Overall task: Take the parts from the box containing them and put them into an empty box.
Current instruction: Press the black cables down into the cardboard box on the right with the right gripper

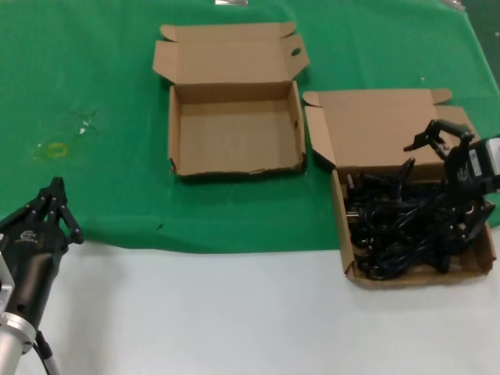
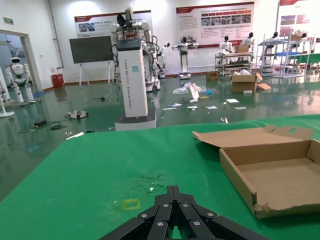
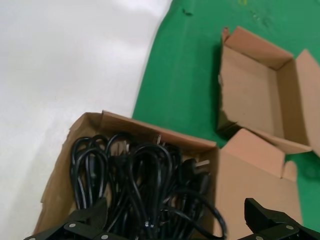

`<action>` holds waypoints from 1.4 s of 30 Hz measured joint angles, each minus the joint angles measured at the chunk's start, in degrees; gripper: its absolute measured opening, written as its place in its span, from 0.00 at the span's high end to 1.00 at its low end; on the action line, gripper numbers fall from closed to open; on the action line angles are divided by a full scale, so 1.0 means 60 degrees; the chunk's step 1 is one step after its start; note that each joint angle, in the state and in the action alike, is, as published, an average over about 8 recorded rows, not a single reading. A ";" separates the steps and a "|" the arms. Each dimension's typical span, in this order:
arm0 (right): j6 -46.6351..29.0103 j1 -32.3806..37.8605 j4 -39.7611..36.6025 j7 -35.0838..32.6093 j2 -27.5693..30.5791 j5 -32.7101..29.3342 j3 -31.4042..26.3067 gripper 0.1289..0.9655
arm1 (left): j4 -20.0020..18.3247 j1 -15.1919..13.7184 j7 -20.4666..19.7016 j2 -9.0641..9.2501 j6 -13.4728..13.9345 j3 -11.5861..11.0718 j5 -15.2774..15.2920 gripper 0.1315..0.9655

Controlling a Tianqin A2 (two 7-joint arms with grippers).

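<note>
The right end effector (image 1: 443, 148) hangs with its fingers spread wide over the far right corner of the box containing them (image 1: 344, 226), just above the tangled black power cords (image 1: 402, 226). The left end effector (image 1: 55, 205), fingers drawn together, rests parked at the worktop's (image 1: 234, 312) near left. The empty box (image 1: 176, 133) lies between them on the green cloth (image 1: 94, 78).

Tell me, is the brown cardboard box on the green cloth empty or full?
Empty. The brown cardboard box on the green cloth shows only its bare floor; its flap lid lies open. All the black power cords are in the other cardboard box.
</note>
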 joint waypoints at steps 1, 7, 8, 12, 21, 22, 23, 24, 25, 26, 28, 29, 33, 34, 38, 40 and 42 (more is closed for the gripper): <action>-0.0030 0.0036 -0.0126 -0.0076 -0.0058 -0.0043 -0.0019 0.00 | 0.0000 0.0000 0.0000 0.0000 0.0000 0.0000 0.0000 0.99; -0.0151 0.0031 -0.0642 -0.0408 -0.0280 -0.0197 -0.0064 0.00 | 0.0000 0.0000 0.0000 0.0000 0.0000 0.0000 0.0000 0.99; -0.0160 0.0030 -0.0718 -0.0462 -0.0310 -0.0216 -0.0063 0.00 | 0.0000 0.0000 0.0000 0.0000 0.0000 0.0000 0.0000 0.99; -0.0162 0.0110 -0.1046 -0.0690 -0.0430 -0.0296 -0.0048 0.00 | 0.0000 0.0000 0.0000 0.0000 0.0000 0.0000 -0.0001 0.99; -0.0133 0.0354 -0.1738 -0.1155 -0.0588 -0.0496 -0.0028 0.07 | 0.0000 0.0000 -0.0001 0.0000 0.0000 0.0000 -0.0001 0.99; -0.0131 0.0363 -0.1795 -0.1193 -0.0593 -0.0512 -0.0025 0.07 | 0.0000 0.0000 -0.0001 0.0000 0.0000 0.0000 -0.0001 0.99; -0.0127 0.0368 -0.1846 -0.1226 -0.0596 -0.0526 -0.0020 0.09 | 0.0000 0.0000 -0.0001 0.0000 0.0000 0.0000 -0.0001 0.99; -0.0124 0.0370 -0.1890 -0.1254 -0.0598 -0.0539 -0.0014 0.11 | 0.0000 0.0000 -0.0001 0.0000 0.0000 0.0000 -0.0001 0.99; -0.0121 0.0371 -0.1923 -0.1275 -0.0598 -0.0549 -0.0007 0.13 | 0.0000 0.0000 -0.0001 0.0000 0.0000 0.0000 -0.0001 0.99; -0.0118 0.0370 -0.1952 -0.1291 -0.0599 -0.0559 0.0001 0.15 | 0.0000 0.0000 -0.0001 0.0000 0.0000 0.0000 -0.0001 0.99; -0.0111 0.0368 -0.1993 -0.1307 -0.0604 -0.0573 0.0019 0.19 | 0.0000 0.0000 -0.0001 0.0000 0.0000 0.0000 -0.0001 0.99; -0.0107 0.0369 -0.2011 -0.1311 -0.0610 -0.0579 0.0027 0.21 | 0.0000 0.0000 -0.0001 0.0000 0.0000 0.0000 -0.0001 0.99; -0.0079 0.0382 -0.2074 -0.1324 -0.0656 -0.0604 0.0054 0.23 | 0.0000 0.0000 -0.0001 0.0000 0.0000 0.0000 -0.0001 0.99; -0.0070 0.0387 -0.2088 -0.1327 -0.0671 -0.0611 0.0058 0.23 | 0.0000 0.0000 -0.0001 0.0000 0.0000 0.0000 -0.0001 0.99; -0.0030 0.0391 -0.2126 -0.1330 -0.0736 -0.0641 0.0067 0.35 | 0.0000 0.0000 -0.0003 0.0000 0.0000 0.0000 0.0000 0.99; -0.0009 0.0383 -0.2140 -0.1324 -0.0766 -0.0655 0.0069 0.41 | 0.0000 0.0000 -0.0004 0.0000 0.0000 0.0000 0.0000 0.99; 0.0013 0.0370 -0.2158 -0.1318 -0.0797 -0.0668 0.0070 0.47 | 0.0000 0.0000 -0.0004 0.0000 0.0000 0.0000 0.0000 0.99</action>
